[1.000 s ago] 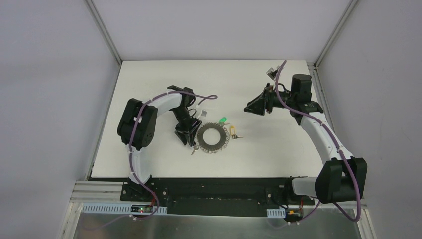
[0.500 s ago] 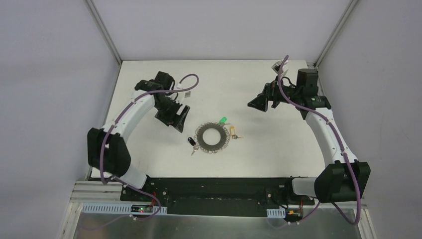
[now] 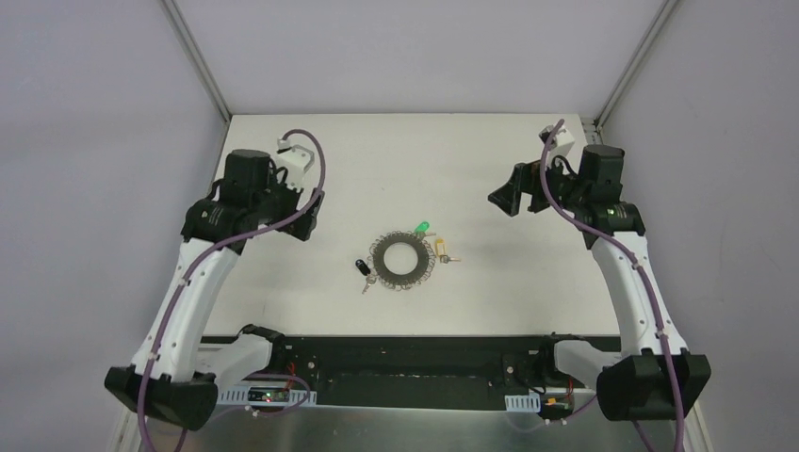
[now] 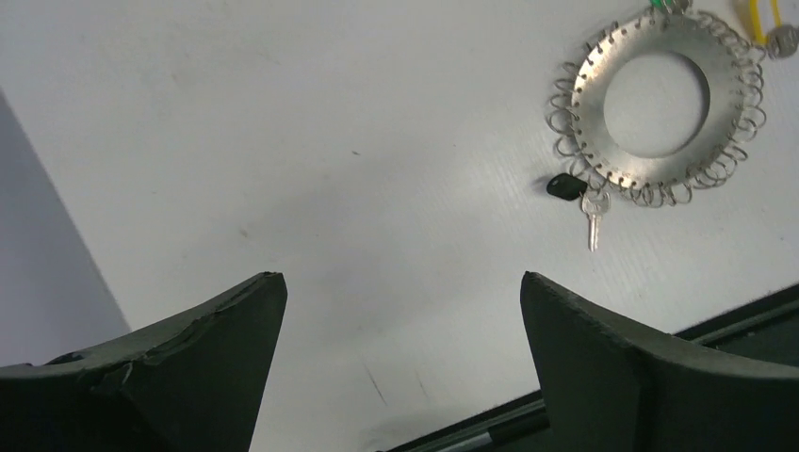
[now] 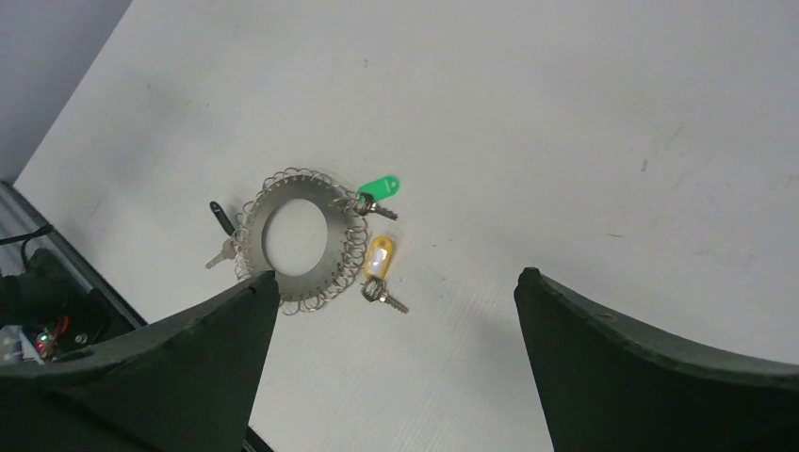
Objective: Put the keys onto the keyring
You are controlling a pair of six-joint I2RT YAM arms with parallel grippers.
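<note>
Looking at my left end effector (image 4: 400, 282) first, I see its two black fingers (image 4: 207, 358) spread wide apart. Nothing is between them, just the bare white table (image 4: 283, 141). It hangs up in the air over the left side of the table, well apart from the keyring (image 4: 586, 104).

My right end effector (image 5: 396, 273) is wide open too, and it holds nothing. It hangs over the right side of the table, also well apart from the keyring. Both end effectors point in toward the middle.

The keyring lies flat near the middle of the table, between the two end effectors. It is a flat grey metal ring with a big round hole. Lots of little wire loops stick out all round its edge.

The keys sit right around it. The black key (image 4: 565, 185) is at the ring's near left edge, and its silver part points toward me. The green key (image 5: 380, 186) is at the far edge. The yellow key (image 5: 377, 256) is at the right edge, near the green one. All three touch the wire loops. I cannot tell if each one is really hooked on.

The left arm (image 3: 193, 292) and the right arm (image 3: 631, 273) rise from the near edge of the table. Purple cables (image 3: 306, 155) run along them.
</note>
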